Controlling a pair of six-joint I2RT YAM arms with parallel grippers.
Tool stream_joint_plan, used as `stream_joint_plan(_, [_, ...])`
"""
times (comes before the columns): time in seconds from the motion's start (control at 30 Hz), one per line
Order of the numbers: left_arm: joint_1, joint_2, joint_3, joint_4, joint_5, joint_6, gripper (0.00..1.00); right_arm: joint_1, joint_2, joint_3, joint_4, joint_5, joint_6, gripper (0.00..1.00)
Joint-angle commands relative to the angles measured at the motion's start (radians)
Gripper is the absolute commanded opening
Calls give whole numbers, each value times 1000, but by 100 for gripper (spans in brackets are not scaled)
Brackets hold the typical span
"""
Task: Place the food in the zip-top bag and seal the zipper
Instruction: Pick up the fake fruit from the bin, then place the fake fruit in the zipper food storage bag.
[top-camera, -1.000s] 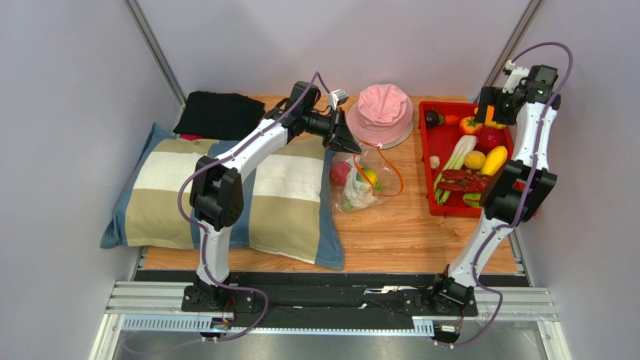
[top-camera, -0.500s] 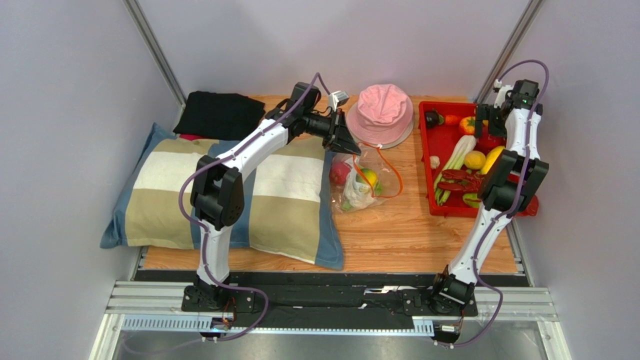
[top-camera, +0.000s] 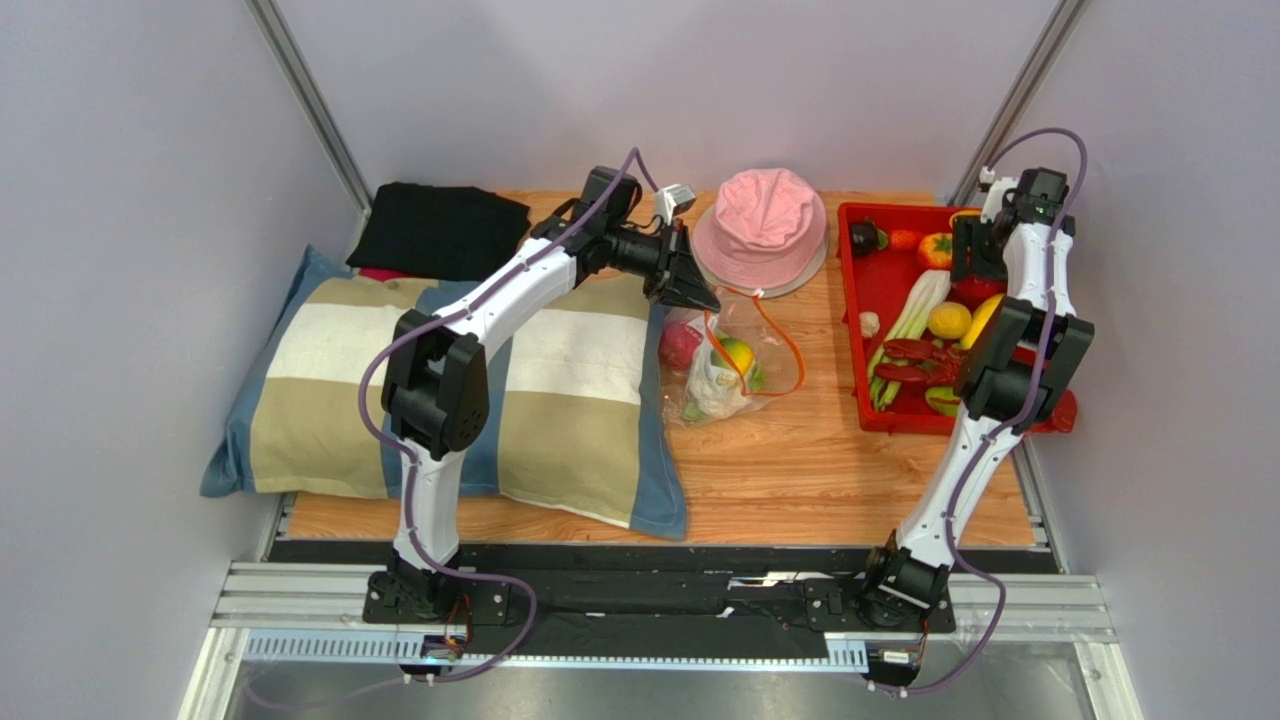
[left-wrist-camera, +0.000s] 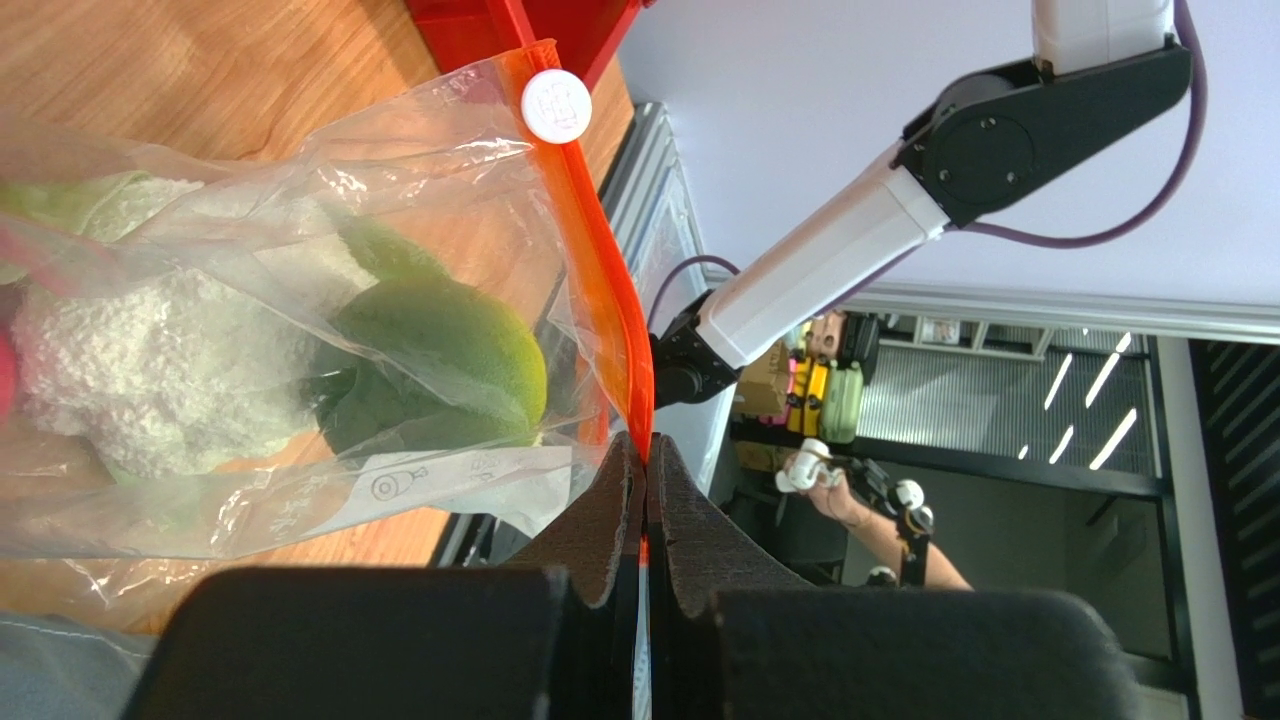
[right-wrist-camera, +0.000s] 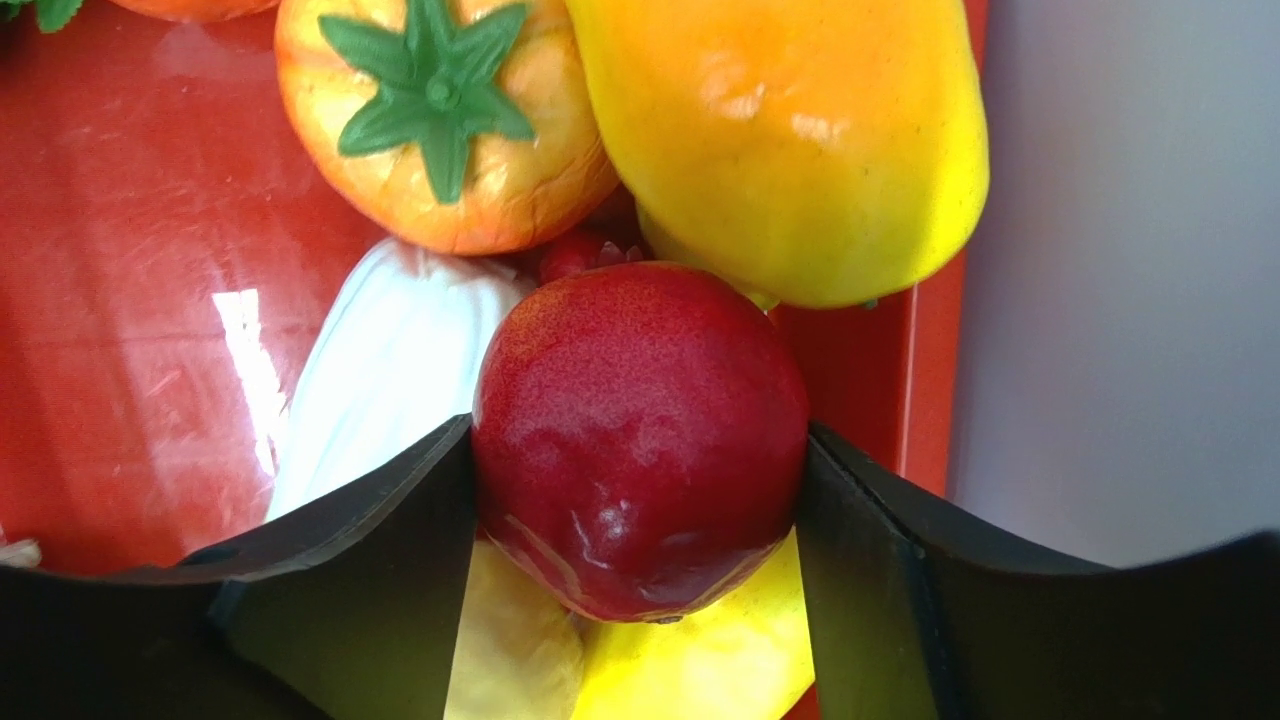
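The clear zip-top bag (top-camera: 732, 369) lies on the wood beside the pillow, with red, yellow, white and green food inside. In the left wrist view a green fruit (left-wrist-camera: 443, 348) and a white piece (left-wrist-camera: 120, 368) show through the plastic. My left gripper (top-camera: 696, 294) (left-wrist-camera: 646, 458) is shut on the orange-red zipper (left-wrist-camera: 604, 285), holding the mouth edge up; the white slider (left-wrist-camera: 558, 105) sits at the strip's far end. My right gripper (top-camera: 980, 267) (right-wrist-camera: 639, 503) is down in the red tray, its fingers (right-wrist-camera: 376, 525) pressed on both sides of a dark red fruit (right-wrist-camera: 639, 435).
The red tray (top-camera: 902, 416) at the right holds more food: an orange tomato (right-wrist-camera: 443, 120), a yellow fruit (right-wrist-camera: 781, 135), a white stalk (right-wrist-camera: 376, 368). A pink hat (top-camera: 766, 218) lies behind the bag. A striped pillow (top-camera: 331, 390) and black cloth (top-camera: 439, 228) fill the left.
My right arm has swung in from above the tray's far right corner and come down, its fingers now around the dark red fruit. The left gripper and bag have hardly moved.
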Motion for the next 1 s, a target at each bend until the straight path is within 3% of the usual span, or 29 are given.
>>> stream_joint_plan(0.0, [2,-4,45,-2,-2,24,0,-1,-147,-42,21,0,-38,52])
stream_joint_plan(0.23, [1,-2,45,-9,-5,12,0,5,-342,-51,-100,-103,-24,38])
stream_joint_plan(0.47, [-1,7,65,-6,2,-35,0,114,-568,-103,-314,-515,-42,33])
stream_joint_plan(0.57, [1,1,72,-2,4,-43,0,192,-684,-217,-305,-686,-16,32])
stream_joint_plan(0.73, [-1,-10,69,12,42,-54,0,395,-835,-402,-224,-799,-4,32])
stream_joint_plan(0.97, [-4,-19,69,31,76,-72,0,625,-895,-628,-98,-767,11,30])
